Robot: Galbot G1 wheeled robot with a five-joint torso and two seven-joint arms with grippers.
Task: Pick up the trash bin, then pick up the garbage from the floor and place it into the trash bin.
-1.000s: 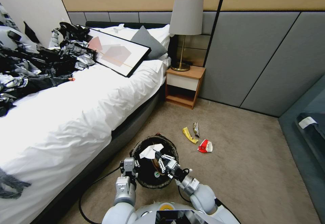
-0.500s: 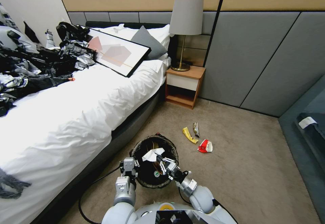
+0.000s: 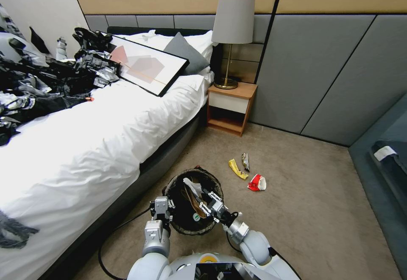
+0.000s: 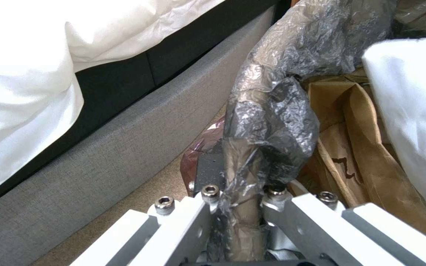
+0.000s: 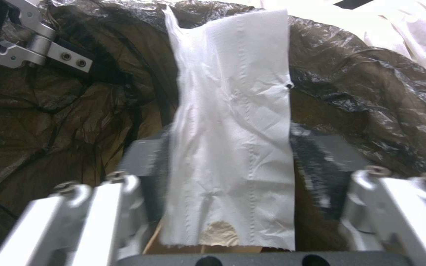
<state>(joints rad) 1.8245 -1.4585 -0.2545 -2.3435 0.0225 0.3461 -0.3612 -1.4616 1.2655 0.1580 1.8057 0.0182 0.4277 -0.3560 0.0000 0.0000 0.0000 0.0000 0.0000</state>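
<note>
**Asker:** Where is the trash bin, and which of your fingers hold it?

**Robot:** The trash bin (image 3: 182,230) is low in front of me, just beside the bed (image 3: 85,144). My left fingers (image 3: 162,207) are closed on its left rim. In the left wrist view, one finger is outside and one is inside, and the rim with the folded black bag (image 4: 272,111) is pressed between them.

**Asker:** And the other arm?

**Robot:** My right fingers (image 3: 210,201) are over the mouth of the bin, on its right side. They stand apart. The white paper (image 5: 230,129) hangs between them and points down into the bin, and I see a gap between its edges and each pad.

**Asker:** Is there something else in the bin?

**Robot:** Yes, a brown paper bag (image 4: 351,147) leans against the inner wall, near my left fingers.

**Asker:** What lies on the floor?

**Robot:** Three pieces lie on the floor (image 3: 318,212), to the right of the bin and farther from me. The yellow wrapper (image 3: 237,169) and the silvery wrapper (image 3: 245,161) are just beside each other. The red-and-white pack (image 3: 257,183) is near them, a little closer to me
</note>
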